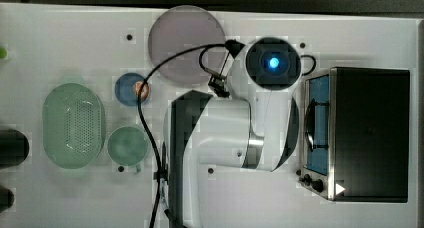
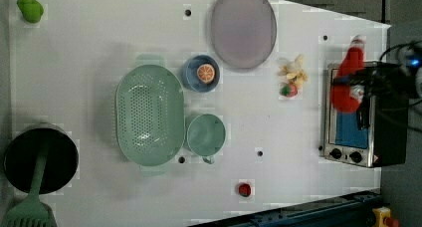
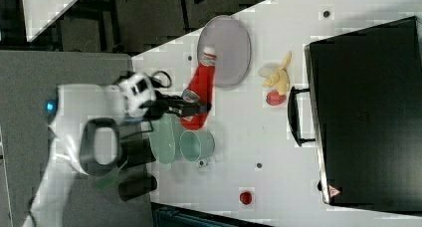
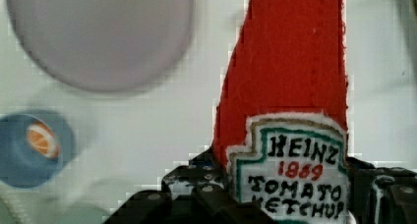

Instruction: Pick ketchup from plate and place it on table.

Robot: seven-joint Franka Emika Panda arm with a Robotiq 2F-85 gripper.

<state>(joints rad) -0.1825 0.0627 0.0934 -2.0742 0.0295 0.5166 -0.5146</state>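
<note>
working across the right view from its left, the white arm is reaching in and its gripper (image 3: 191, 107) is clenching the ketchup (image 3: 201, 90) around the labelled lower body, the red plush bottle sticking out sideways with its white cap toward the plate (image 3: 231, 50). the wrist view is showing the same grip up close: black fingers (image 4: 206, 187) pressing either side of the white label, the red body running away from the camera. the ketchup is hanging in the air clear of the plate, which is lying bare, so the lift looks done and the set-down on the table (image 3: 259, 132) is what remains, in my judgement. further toward the right view's right, a banana (image 3: 279, 75) and a strawberry (image 3: 273, 97) are lying near the toaster oven (image 3: 368, 107), and a mint cup (image 3: 196, 145) and the green basket (image 3: 164, 140) are sitting just under the bottle. the risk i see is the soft bottle sagging or slipping in the grip, or coming down onto the cup, the basket or the small blue bowl (image 4: 34, 148) rather than open tabletop, though free space nearby is ample; releasing too high could also let it roll.
</note>
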